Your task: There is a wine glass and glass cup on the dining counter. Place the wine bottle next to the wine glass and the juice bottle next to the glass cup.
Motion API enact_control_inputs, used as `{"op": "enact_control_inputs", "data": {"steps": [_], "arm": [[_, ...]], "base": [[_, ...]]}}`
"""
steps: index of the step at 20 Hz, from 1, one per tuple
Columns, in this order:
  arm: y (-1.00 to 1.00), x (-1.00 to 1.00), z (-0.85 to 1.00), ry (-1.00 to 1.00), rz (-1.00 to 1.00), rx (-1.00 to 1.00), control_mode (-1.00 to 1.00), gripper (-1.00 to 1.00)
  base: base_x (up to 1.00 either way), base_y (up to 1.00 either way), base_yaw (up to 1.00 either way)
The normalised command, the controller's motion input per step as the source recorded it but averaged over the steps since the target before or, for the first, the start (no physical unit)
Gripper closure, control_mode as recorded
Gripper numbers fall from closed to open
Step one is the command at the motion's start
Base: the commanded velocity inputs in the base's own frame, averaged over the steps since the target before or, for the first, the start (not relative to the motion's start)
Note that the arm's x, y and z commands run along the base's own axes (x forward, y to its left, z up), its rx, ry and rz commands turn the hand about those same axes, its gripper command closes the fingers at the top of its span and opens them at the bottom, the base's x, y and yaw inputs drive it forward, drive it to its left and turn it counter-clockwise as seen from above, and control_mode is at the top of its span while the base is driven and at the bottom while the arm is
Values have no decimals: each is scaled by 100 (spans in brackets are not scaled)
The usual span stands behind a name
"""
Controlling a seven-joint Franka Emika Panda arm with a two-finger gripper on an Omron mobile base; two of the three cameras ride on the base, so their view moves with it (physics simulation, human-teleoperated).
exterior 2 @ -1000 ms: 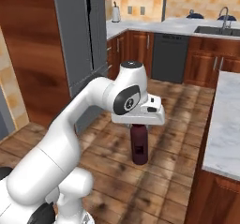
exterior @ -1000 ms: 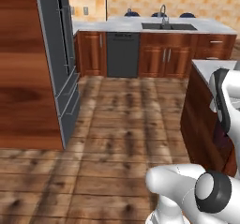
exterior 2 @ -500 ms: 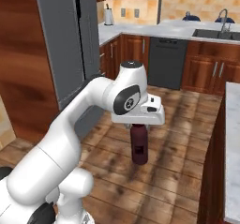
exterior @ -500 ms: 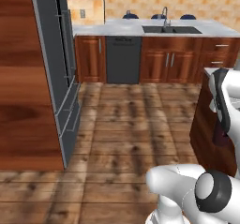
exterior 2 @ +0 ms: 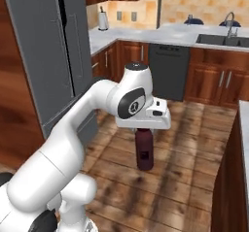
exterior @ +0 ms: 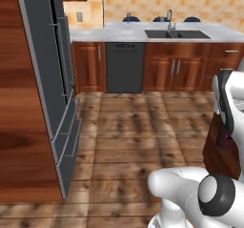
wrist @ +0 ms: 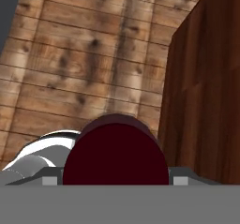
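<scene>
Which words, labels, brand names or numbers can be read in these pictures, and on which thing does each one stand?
No text can be read anywhere.
The wine bottle held under the gripper shows a small mark, too blurred to read.
The dishwasher has a dark strip at its top, nothing legible.

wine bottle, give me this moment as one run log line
phase: carry | pincer: shut on wine bottle, hanging upright above wood floor | ahead: counter with sink | glasses: not seen

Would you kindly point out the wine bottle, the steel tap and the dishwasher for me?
wine bottle [exterior 2: 144,151], right base view, on its dark body below the hand.
steel tap [exterior: 168,18], left base view, on its curved neck.
dishwasher [exterior: 125,67], left base view, on its dark front panel.
</scene>
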Motion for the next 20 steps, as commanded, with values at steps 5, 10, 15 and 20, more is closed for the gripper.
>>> {"op": "enact_control_inputs", "data": {"steps": [5, 10, 15, 20], "arm": [[0, 0, 0, 0, 0, 0, 100, 100], [0, 0, 0, 0, 0, 0, 100, 100], [0, 0, 0, 0, 0, 0, 100, 100], [0, 0, 0, 0, 0, 0, 100, 100]], "base": [[86, 11, -6], [86, 7, -4], [85, 4, -4], [79, 0, -8]]}}
